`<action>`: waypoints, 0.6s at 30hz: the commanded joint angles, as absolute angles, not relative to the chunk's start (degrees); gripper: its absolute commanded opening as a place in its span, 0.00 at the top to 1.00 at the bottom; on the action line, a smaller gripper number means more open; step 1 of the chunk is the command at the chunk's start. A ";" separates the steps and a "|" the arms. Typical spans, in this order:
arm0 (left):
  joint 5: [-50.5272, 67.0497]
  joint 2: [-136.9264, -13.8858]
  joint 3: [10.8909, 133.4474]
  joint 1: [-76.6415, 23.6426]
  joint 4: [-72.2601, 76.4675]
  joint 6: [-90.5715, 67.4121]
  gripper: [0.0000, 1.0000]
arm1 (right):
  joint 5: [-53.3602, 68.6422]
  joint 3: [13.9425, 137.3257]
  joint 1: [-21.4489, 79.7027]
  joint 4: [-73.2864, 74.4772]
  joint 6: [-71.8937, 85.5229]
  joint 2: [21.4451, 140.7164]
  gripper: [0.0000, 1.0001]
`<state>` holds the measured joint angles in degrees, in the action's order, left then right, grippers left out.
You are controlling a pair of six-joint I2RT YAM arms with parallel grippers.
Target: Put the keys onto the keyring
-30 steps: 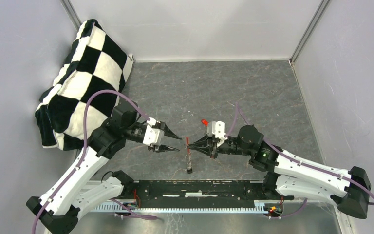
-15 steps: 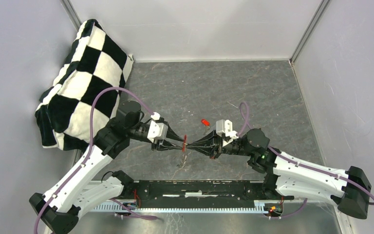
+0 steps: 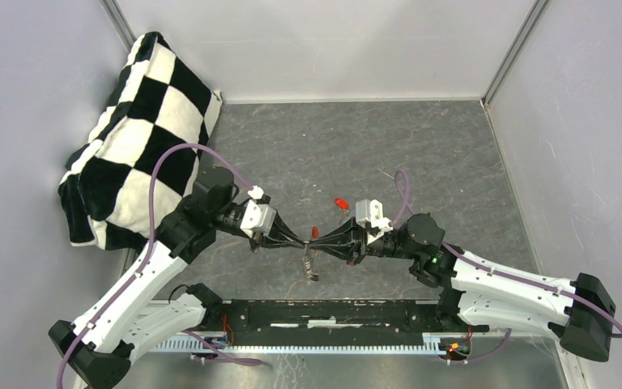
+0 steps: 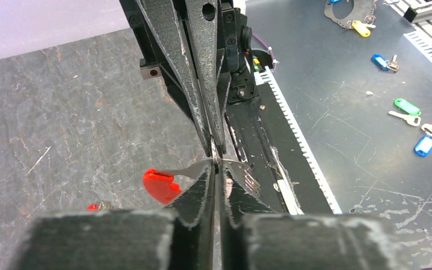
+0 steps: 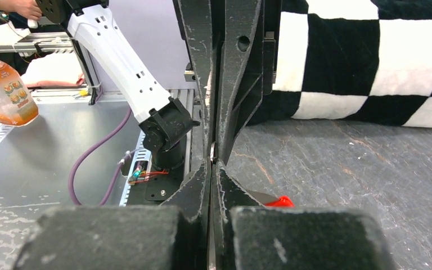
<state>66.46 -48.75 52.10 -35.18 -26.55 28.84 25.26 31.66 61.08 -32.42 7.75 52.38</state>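
— We are seeing the left gripper (image 3: pixel 301 241) in the middle, and its fingers closing in.
— Yes, we are now finding it tip to tip with the right gripper (image 3: pixel 321 241), both pinching the keyring (image 3: pixel 311 266). We are also noticing the keyring's dangling grey part hanging shorter and more crooked than before.

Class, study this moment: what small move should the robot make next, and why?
Probably open the right gripper: both it and the left gripper pinch the keyring, while a red key lies loose on the table, needing a free gripper.
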 commanded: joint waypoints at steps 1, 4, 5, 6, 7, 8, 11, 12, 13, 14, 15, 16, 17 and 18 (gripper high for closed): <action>67.13 -49.22 52.39 -35.33 -26.96 29.40 0.96 | 24.74 32.34 61.00 -36.19 8.40 52.10 0.99; 65.35 -49.37 52.59 -35.34 -27.04 29.87 0.98 | 24.83 32.59 61.02 -34.86 8.11 52.16 0.99; 64.73 -49.47 52.64 -35.33 -27.02 29.91 0.98 | 24.56 33.21 61.01 -33.34 7.67 51.98 0.96; 63.97 -49.52 52.72 -35.33 -27.16 29.96 0.98 | 24.02 33.95 61.00 -30.83 6.91 51.80 0.87; 62.93 -49.50 52.85 -35.33 -27.59 30.41 0.98 | 23.59 35.07 61.00 -27.60 5.53 51.48 0.74; 62.02 -49.55 52.99 -35.33 -28.39 31.20 0.98 | 22.94 36.45 61.00 -23.88 3.72 51.20 0.66; 59.46 -50.10 53.75 -35.34 -31.24 34.35 0.98 | 21.73 43.35 61.00 -9.72 -4.67 51.27 0.52; 58.75 -50.32 54.11 -35.42 -32.12 34.95 0.98 | 21.66 45.25 60.99 -6.15 -6.30 51.67 0.51; 58.12 -50.86 54.57 -35.34 -32.91 36.00 0.98 | 21.81 47.31 61.00 -2.67 -8.23 52.35 0.51; 57.51 -51.27 55.11 -35.40 -33.57 36.60 0.98 | 21.95 48.63 60.95 -0.34 -9.15 53.13 0.51; 56.99 -51.69 55.69 -35.42 -34.36 38.02 0.98 | 22.19 50.22 60.99 2.30 -9.94 54.12 0.50; 56.51 -52.10 56.21 -35.42 -35.04 38.49 0.98 | 22.31 51.41 60.95 4.36 -10.71 55.01 0.51; 55.79 -52.65 56.89 -35.42 -35.78 38.74 0.98 | 22.28 52.60 60.99 5.76 -11.33 55.93 0.51; 54.97 -53.22 57.70 -35.42 -36.49 38.69 0.98 | 22.35 53.43 61.00 6.95 -11.84 56.53 0.52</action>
